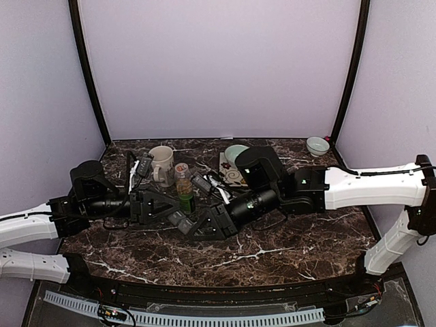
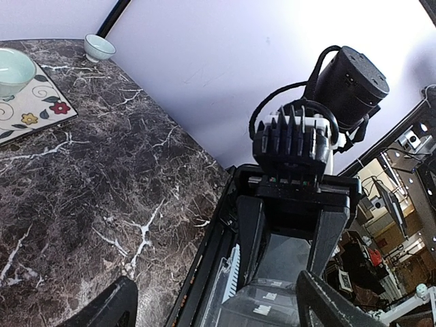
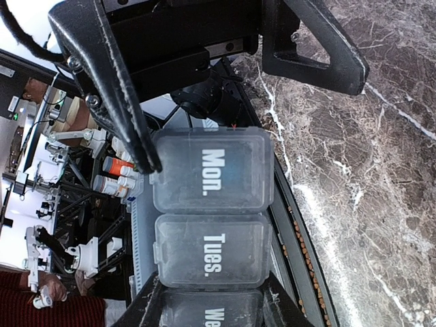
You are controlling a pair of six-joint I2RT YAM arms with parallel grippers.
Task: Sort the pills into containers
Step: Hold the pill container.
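Right wrist view: you see the containers [image 3: 211, 204], a grey strip marked Mon. and Tues., held up beside the surface [image 3: 368, 177].
Right pincer [image 3: 208, 310]: it grips the strip's end at 6 o'clock.
Left pincer [image 3: 255, 119]: wide open; one finger [image 3: 116, 88] touches the Mon. lid at 10 o'clock.

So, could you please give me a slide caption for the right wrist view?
Right gripper holds the pill organizer; left gripper, jaws open, at its Mon. lid.
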